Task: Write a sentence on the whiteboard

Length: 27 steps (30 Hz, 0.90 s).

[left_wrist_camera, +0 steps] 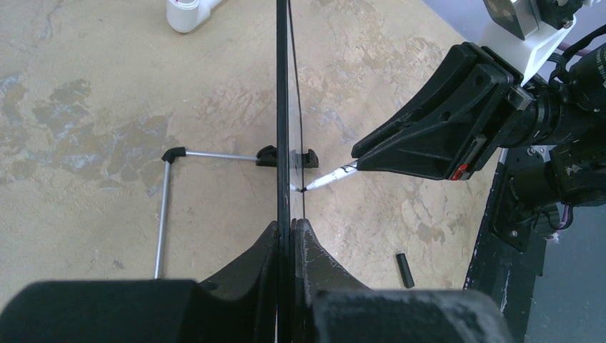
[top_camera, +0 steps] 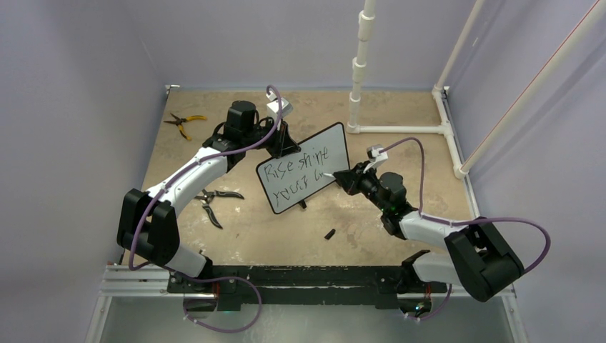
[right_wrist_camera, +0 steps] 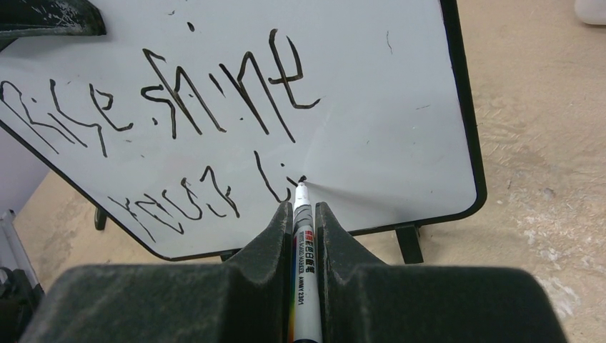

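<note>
The whiteboard (top_camera: 334, 145) stands tilted on the table, black-framed, with small black feet. The sentence (top_camera: 295, 167) runs in two slanted black lines; in the right wrist view the sentence (right_wrist_camera: 193, 93) reads roughly "Rise shine" over "your li". My left gripper (top_camera: 283, 145) is shut on the board's top edge; the left wrist view shows the left gripper (left_wrist_camera: 293, 223) pinching the whiteboard (left_wrist_camera: 284, 107) edge-on. My right gripper (right_wrist_camera: 304, 207) is shut on a white marker (right_wrist_camera: 303, 239), whose tip touches the whiteboard (right_wrist_camera: 400, 107) at the end of the lower line. The right gripper (left_wrist_camera: 357, 153) and marker (left_wrist_camera: 330, 177) also show there.
Yellow-handled pliers (top_camera: 182, 121) lie at the back left, black pliers (top_camera: 214, 201) near the left arm. The black marker cap (top_camera: 330, 234) lies in front of the board. A white pipe frame (top_camera: 400, 128) stands at the back right. A wire stand (left_wrist_camera: 166, 207) props the board.
</note>
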Available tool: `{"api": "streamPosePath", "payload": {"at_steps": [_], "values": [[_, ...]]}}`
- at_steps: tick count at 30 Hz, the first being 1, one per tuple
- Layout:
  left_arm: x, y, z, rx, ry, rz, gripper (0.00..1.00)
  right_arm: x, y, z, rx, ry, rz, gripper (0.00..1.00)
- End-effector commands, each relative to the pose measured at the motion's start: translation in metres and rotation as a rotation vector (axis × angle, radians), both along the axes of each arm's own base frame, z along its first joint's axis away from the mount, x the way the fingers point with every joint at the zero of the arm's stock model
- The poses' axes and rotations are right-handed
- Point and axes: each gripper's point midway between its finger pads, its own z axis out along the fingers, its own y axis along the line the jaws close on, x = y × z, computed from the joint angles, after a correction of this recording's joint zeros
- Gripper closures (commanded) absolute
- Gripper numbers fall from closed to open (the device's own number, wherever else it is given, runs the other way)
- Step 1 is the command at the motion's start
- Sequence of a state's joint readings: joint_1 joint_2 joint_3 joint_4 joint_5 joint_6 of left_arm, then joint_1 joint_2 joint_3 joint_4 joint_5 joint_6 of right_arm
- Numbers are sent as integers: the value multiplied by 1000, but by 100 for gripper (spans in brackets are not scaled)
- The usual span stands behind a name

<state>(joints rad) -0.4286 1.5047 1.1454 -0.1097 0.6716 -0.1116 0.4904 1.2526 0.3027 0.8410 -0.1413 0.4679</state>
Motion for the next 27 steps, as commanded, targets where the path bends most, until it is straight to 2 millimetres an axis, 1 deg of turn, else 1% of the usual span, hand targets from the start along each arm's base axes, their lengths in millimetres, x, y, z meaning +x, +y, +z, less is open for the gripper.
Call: {"api": "streamPosePath", "payload": {"at_steps": [1, 5, 10, 13, 20, 27], "values": [[-11, -7, 14, -38, -34, -55, 100, 2, 1, 2, -5, -17, 6, 100], [-11, -7, 14, -39, -33, -54, 100, 0, -2, -2, -12, -2, -3, 100], [-11, -7, 14, -40, -34, -55, 100, 4, -9, -7, -30, 17, -53, 100], [-11, -7, 15, -40, -35, -55, 100, 6, -12, -6, -33, 16, -69, 100], [-11, -7, 15, -41, -38, -55, 100, 14, -12, 6, -32, -14, -85, 100], [-11, -7, 15, -42, -36, -55, 100, 19, -9, 30, -2, -71, -85, 100]]}}
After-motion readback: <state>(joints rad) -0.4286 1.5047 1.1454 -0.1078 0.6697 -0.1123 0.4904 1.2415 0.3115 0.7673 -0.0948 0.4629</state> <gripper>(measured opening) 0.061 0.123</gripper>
